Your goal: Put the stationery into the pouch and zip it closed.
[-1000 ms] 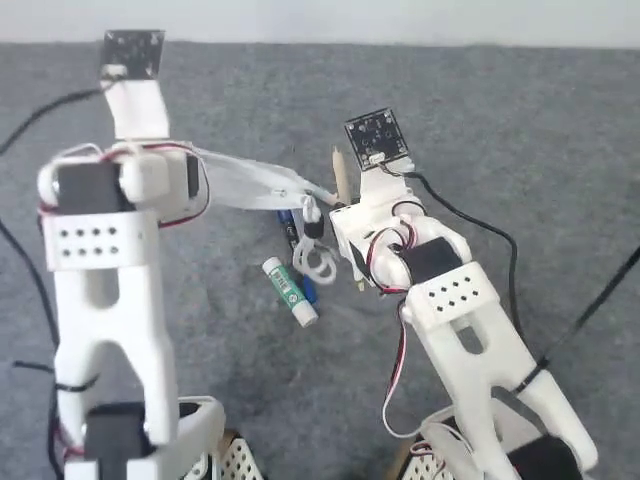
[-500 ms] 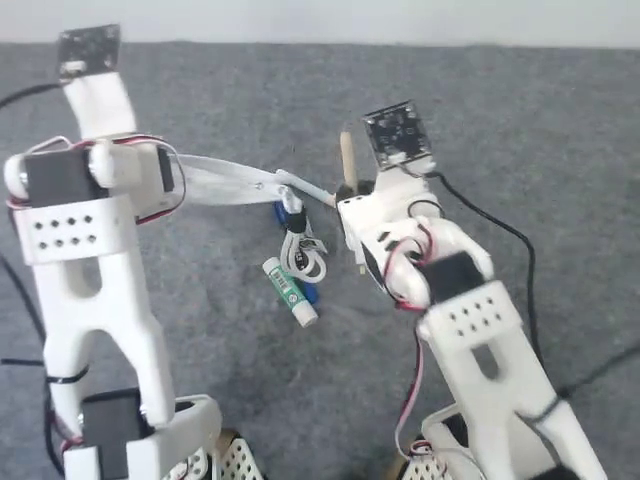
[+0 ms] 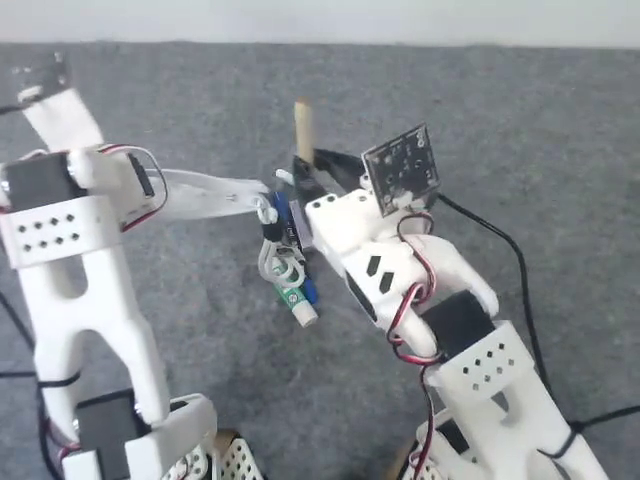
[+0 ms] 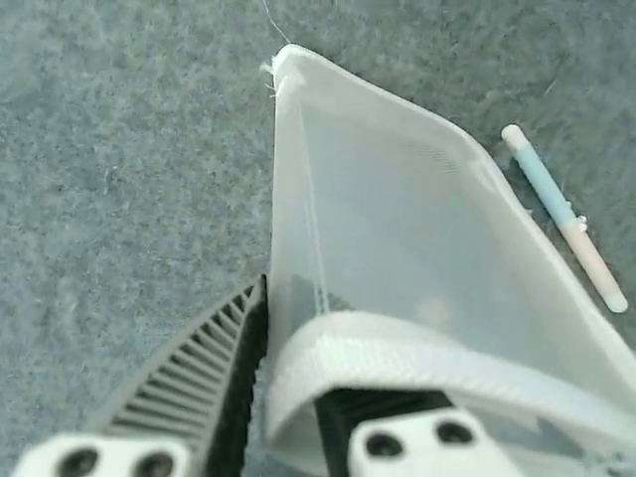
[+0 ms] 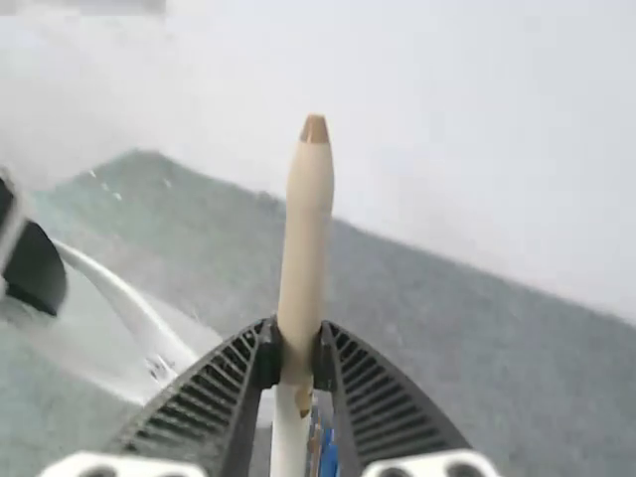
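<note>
Grey carpet (image 3: 520,130) covers the table, with a white wall (image 3: 320,20) along the far edge. On the left, the left claw (image 4: 293,338) is clamped tight on the thick rim of a see-through white pouch (image 4: 397,229), which hangs lifted off the carpet and stretches toward the middle. A pale blue and beige pen (image 4: 556,209) lies on the carpet just beside the pouch. At the pouch's free end, white cord loops (image 3: 278,262) dangle. Below them a green-and-white tube (image 3: 296,300) lies on the carpet, touching a blue pen (image 3: 309,291). To the right, the right claw (image 5: 296,363) is closed on a wooden pencil (image 5: 304,219), gripping it around the middle. The pencil stands nearly upright with its blunt brown tip up, close to the pouch's end.
</note>
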### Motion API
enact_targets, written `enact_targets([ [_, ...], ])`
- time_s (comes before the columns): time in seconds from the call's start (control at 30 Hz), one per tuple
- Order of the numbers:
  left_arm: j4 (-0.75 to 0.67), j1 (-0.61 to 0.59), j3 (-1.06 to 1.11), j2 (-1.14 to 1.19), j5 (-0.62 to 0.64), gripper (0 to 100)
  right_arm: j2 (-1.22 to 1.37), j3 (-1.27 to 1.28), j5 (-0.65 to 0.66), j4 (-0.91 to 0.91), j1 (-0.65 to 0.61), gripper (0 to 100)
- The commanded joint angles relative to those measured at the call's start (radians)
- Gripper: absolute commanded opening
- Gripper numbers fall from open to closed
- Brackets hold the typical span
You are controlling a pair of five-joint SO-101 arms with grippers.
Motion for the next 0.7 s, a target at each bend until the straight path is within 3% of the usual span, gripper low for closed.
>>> enact_targets([
  [0.0, -0.038, -0.005, 0.005, -0.005, 0.015, 4, -0.044, -0.046, -0.005, -0.114, -0.048, 0.7],
  [0.67, -0.057, 0.003, 0.012, -0.011, 0.012, 1, 0.045, -0.014, -0.006, -0.553, -0.232, 0.7],
])
